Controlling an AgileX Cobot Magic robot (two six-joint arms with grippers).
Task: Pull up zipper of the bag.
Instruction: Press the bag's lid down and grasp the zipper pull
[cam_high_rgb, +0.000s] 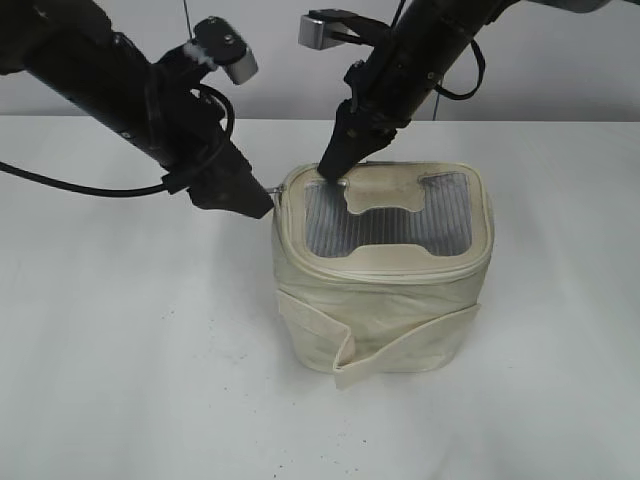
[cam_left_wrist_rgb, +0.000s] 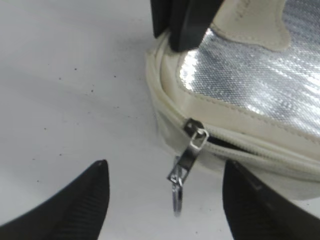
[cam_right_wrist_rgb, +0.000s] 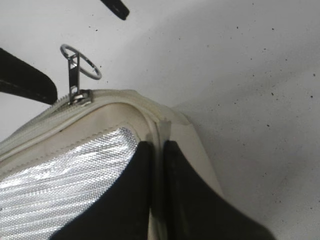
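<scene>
The cream bag (cam_high_rgb: 400, 300) stands mid-table, its lid window (cam_high_rgb: 390, 215) facing up. The zipper (cam_high_rgb: 380, 272) runs round the lid rim. Its silver slider (cam_left_wrist_rgb: 196, 134) sits at the lid's left corner, with a short gap in the zip line beside it, and its ring pull (cam_left_wrist_rgb: 177, 192) sticks out to the left. My left gripper (cam_left_wrist_rgb: 165, 167) is open, one finger on each side of the ring, not touching it. My right gripper (cam_right_wrist_rgb: 157, 147) is shut on the lid rim at the back left corner (cam_high_rgb: 335, 172). The slider (cam_right_wrist_rgb: 79, 95) also shows in the right wrist view.
The bag stands on a white table (cam_high_rgb: 120, 350) against a pale wall. A loose strap band (cam_high_rgb: 330, 320) wraps the bag's body and sags at the front. A black cable (cam_high_rgb: 80, 185) trails from the left arm over the table.
</scene>
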